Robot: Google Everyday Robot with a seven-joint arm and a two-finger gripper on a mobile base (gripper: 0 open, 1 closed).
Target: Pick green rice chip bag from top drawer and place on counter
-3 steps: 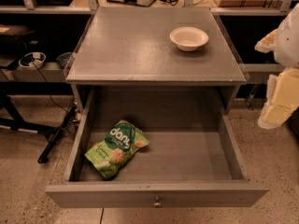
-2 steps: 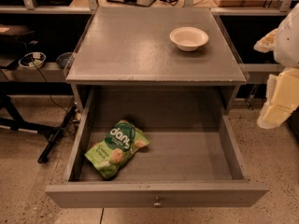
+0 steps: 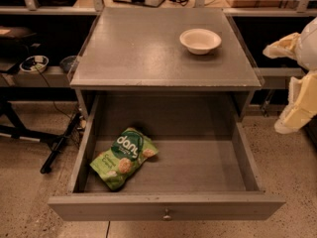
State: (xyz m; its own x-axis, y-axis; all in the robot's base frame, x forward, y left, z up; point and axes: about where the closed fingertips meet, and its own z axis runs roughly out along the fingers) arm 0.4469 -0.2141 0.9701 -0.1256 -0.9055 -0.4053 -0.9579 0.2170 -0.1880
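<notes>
The green rice chip bag [image 3: 124, 157] lies flat in the left part of the open top drawer [image 3: 166, 208], with its logo facing up. The drawer is pulled fully out, and its small metal knob [image 3: 167, 214] shows on the front panel. The grey counter [image 3: 143, 48] lies above it. My gripper [image 3: 298, 103] hangs at the right edge of the view, outside the cabinet and about level with the counter's front edge. It is far to the right of the bag and holds nothing that I can see.
A white bowl [image 3: 200, 40] stands on the counter's back right. Dark shelves with cables and small items run behind and to the left [image 3: 33, 63]. A black stand leg [image 3: 59, 145] lies on the speckled floor left of the drawer.
</notes>
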